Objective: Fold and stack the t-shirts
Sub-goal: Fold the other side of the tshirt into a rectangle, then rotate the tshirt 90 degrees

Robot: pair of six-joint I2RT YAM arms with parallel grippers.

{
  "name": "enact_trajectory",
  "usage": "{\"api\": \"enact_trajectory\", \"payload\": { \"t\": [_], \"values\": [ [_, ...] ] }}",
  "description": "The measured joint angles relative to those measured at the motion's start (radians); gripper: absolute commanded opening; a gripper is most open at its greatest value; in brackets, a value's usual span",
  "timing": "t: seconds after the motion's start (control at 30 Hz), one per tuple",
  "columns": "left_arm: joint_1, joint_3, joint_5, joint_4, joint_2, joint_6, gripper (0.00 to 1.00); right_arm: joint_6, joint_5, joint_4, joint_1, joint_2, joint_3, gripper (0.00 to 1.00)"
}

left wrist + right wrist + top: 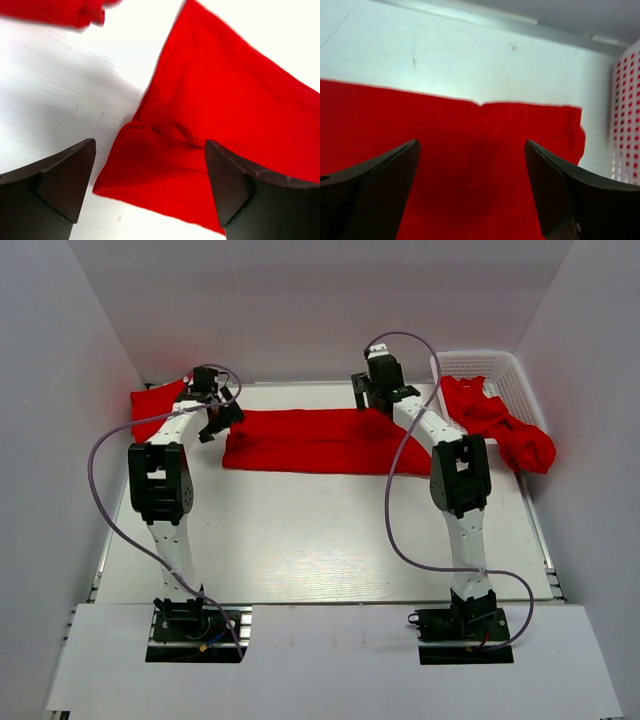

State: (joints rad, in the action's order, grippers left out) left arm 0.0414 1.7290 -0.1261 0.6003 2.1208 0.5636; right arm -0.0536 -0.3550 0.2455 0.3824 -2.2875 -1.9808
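The long shirt (310, 440) lies flat near the far edge of the desk (320, 540), in the middle. Its cloth looks light, soft and limp; better to pinch it at the end corners. The left hand (150, 144) and the right hand (472, 142) hang open over its ends, empty. A folded shirt (155, 405) lies in the far left corner; the basket (478, 355) of crumpled shirts (500, 425) stands close at the far right.

Bright, even overhead light; top view sharp. Bench (50, 65) blown out white in left wrist view, soft grey shadow across it. Red cloth (470, 150) oversaturated, folds barely readable.
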Motion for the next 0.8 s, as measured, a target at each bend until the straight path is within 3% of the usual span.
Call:
{"api": "enact_trajectory", "payload": {
  "t": [0.17, 0.37, 0.6, 0.8],
  "values": [
    [0.005, 0.000, 0.042, -0.011, -0.036, -0.086, 1.00, 0.080, 0.038, 0.018, -0.001, 0.119, 0.149, 0.90],
    [0.021, 0.002, 0.223, -0.080, -0.022, -0.185, 1.00, 0.209, 0.073, 0.060, -0.003, 0.282, 0.371, 0.90],
    [0.061, 0.095, 0.309, -0.108, 0.135, -0.241, 1.00, 0.324, 0.099, 0.113, -0.031, 0.251, 0.394, 0.90],
    [0.073, 0.005, 0.314, -0.154, 0.126, -0.254, 1.00, 0.370, 0.164, 0.119, -0.081, 0.170, 0.391, 0.90]
  ]
}}
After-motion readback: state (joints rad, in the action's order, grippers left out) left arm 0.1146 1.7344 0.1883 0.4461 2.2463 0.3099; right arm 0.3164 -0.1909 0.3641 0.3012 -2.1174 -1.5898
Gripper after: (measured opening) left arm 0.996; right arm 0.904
